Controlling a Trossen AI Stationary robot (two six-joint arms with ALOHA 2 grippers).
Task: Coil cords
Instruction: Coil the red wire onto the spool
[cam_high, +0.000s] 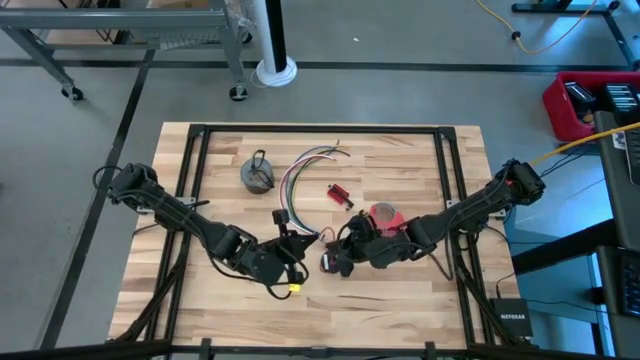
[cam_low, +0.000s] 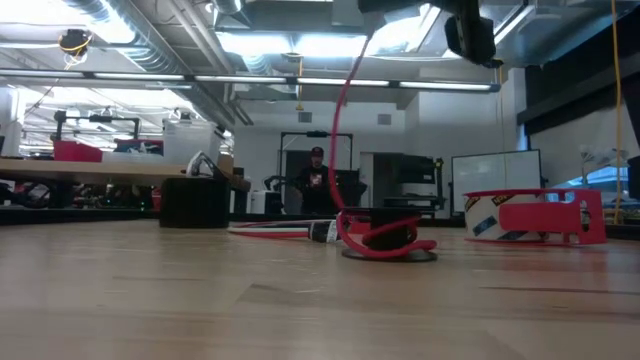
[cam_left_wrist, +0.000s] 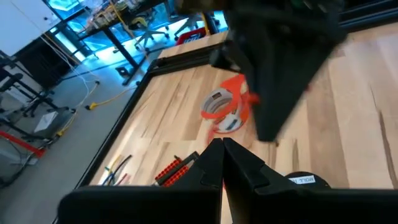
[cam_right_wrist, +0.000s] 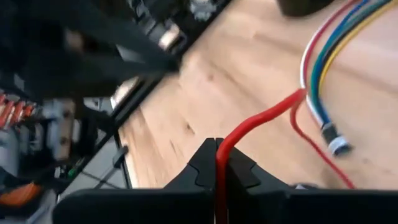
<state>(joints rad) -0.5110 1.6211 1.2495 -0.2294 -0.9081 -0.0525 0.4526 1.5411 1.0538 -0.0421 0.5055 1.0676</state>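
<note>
The red cord (cam_right_wrist: 249, 127) is pinched in my right end effector (cam_right_wrist: 217, 163) and lifted off its small coil (cam_low: 385, 240) on the surface (cam_high: 400, 300), to keep it taut for winding, while my left end effector (cam_left_wrist: 222, 163) waits closed and empty alongside.

The table (cam_high: 400, 300) is light wood. The tape roll (cam_low: 535, 217) is red and white. The small block (cam_high: 339, 195) is red. One cord (cam_right_wrist: 261, 121) is red. The coil (cam_high: 257, 176) is grey.
</note>
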